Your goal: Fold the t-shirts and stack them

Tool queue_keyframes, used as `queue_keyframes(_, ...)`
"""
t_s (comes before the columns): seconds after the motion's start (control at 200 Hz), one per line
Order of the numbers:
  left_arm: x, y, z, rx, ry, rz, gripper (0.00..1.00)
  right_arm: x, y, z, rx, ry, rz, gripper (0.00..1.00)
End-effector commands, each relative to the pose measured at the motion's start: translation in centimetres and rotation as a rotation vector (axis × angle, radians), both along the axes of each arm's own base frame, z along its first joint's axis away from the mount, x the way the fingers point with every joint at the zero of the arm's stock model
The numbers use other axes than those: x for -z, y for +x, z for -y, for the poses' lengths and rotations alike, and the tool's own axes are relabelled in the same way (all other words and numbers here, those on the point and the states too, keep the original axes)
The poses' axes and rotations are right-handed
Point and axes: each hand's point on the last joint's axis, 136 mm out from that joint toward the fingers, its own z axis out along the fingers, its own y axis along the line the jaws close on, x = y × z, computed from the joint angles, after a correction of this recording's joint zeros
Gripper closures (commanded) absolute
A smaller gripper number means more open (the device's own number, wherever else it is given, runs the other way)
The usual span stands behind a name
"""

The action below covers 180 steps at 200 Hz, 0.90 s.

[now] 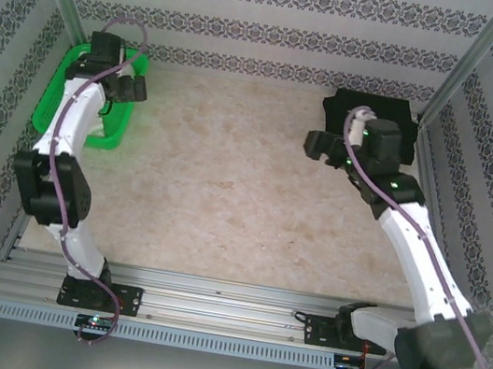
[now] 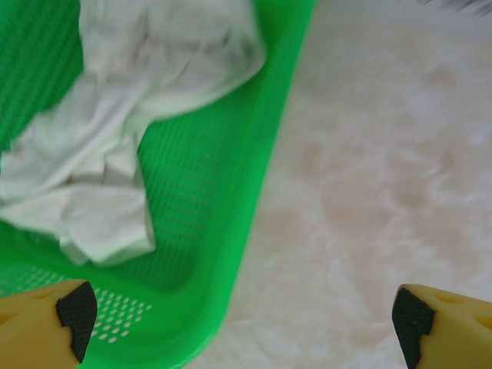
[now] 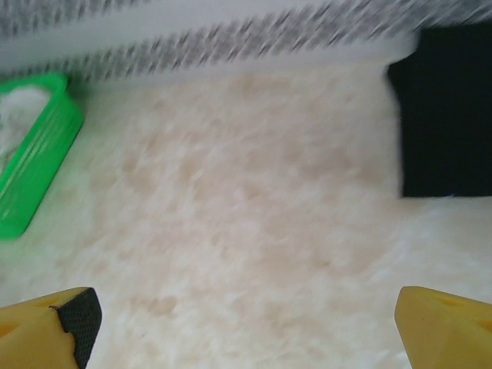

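The left gripper [image 2: 244, 323] hangs wide open and empty over the basket [image 2: 265, 169] rim, with the white shirt [image 2: 115, 154] crumpled inside. Best to reach past the rim and pinch a raised fold. The right gripper [image 3: 246, 330], also spread and empty, hovers near the black shirt [image 3: 450, 115].
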Motion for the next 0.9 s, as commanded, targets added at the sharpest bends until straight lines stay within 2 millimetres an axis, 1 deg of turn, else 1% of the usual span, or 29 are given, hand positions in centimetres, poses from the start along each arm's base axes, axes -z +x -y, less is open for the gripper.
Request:
queue_keyframes(0.0, 2.0, -2.2, -1.7, -0.058, -0.142, -0.139, 0.05, -0.1, -1.7, -3.7, -0.109, 0.033, -0.1, 0.02)
queue_keyframes(0.08, 3.8, -1.7, -2.9, -0.08, -0.167, -0.175, 0.07, 0.4, -1.8, -5.6, -0.152, 0.033, -0.136, 0.02)
queue_keyframes(0.185, 6.3, -1.3, -4.3, -0.109, -0.158, -0.213, 0.08, 0.9, -2.0, -7.2, -0.195, 0.042, -0.162, 0.02)
queue_keyframes(0.295, 7.8, -0.8, -6.6, -0.178, -0.162, -0.212, 0.09, 1.0, -2.3, -8.4, -0.228, 0.069, -0.183, 0.02)
queue_keyframes(0.365, 8.5, -0.1, -7.5, -0.19, -0.152, -0.197, 0.1, 1.2, -2.6, -8.9, -0.247, 0.078, -0.194, 0.02)
queue_keyframes(0.485, 9.6, 1.7, -8.8, -0.208, -0.139, -0.167, 0.1, 1.8, -3.0, -9.3, -0.252, 0.09, -0.215, 0.02)
queue_keyframes(0.555, 10.7, 2.1, -10.4, -0.263, -0.12, -0.167, 0.11, 2.0, -3.1, -9.2, -0.242, 0.096, -0.23, 0.02)
queue_keyframes(0.639, 12.1, 2.0, -12.6, -0.338, -0.098, -0.169, 0.11, 1.9, -3.5, -9.3, -0.243, 0.11, -0.246, 0.02)
queue_keyframes(0.704, 12.5, 1.9, -14.3, -0.375, -0.064, -0.171, 0.11, 1.8, -3.8, -9.2, -0.236, 0.113, -0.252, 0.02)
queue_keyframes(0.769, 13.1, 2.1, -15.5, -0.393, -0.066, -0.169, 0.09, 1.7, -4.1, -8.9, -0.22, 0.122, -0.254, 0.02)
queue_keyframes(0.819, 13.7, 2.1, -16.1, -0.408, -0.073, -0.176, 0.09, 1.9, -4.3, -8.7, -0.202, 0.129, -0.26, 0.02)
queue_keyframes(0.894, 14.9, 1.5, -17.0, -0.442, -0.049, -0.215, 0.1, 2.1, -4.7, -8.3, -0.183, 0.135, -0.271, 0.02)
